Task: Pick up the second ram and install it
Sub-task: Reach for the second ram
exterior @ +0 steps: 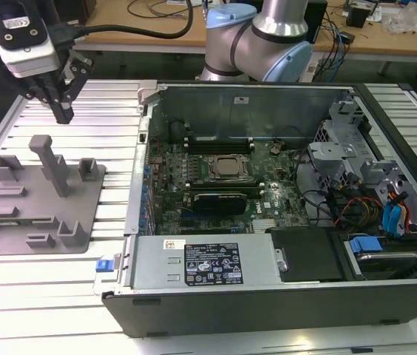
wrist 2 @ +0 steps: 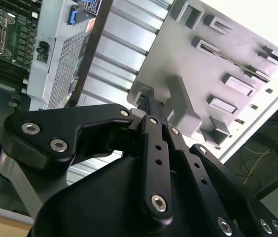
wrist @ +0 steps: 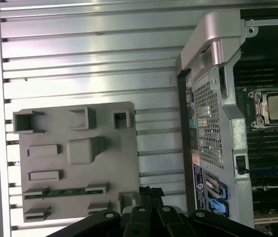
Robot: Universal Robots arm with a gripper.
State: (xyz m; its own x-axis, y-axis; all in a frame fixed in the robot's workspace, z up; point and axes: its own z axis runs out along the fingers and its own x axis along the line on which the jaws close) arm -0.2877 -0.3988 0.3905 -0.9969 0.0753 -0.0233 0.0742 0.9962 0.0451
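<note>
The second ram (wrist: 62, 191) is a thin green stick standing on edge in a long slot of the grey holder tray (wrist: 114, 163). That tray (exterior: 83, 222) lies on the ribbed metal table at the exterior view's left. My gripper (exterior: 63, 112) hangs in the air above the tray's far side, well clear of it, fingers pressed together and holding nothing. Its black fingertips (wrist: 146, 190) point down. In the second wrist view the gripper (wrist 2: 148, 101) shows over the tray (wrist 2: 178, 54).
An open computer case (exterior: 268, 96) lies at the exterior view's right of the tray, with its motherboard (exterior: 216, 170) and dark memory slots (exterior: 219, 140) above the processor. A tall grey post (exterior: 49, 159) stands up from the tray. The arm's base (exterior: 260, 37) is behind the case.
</note>
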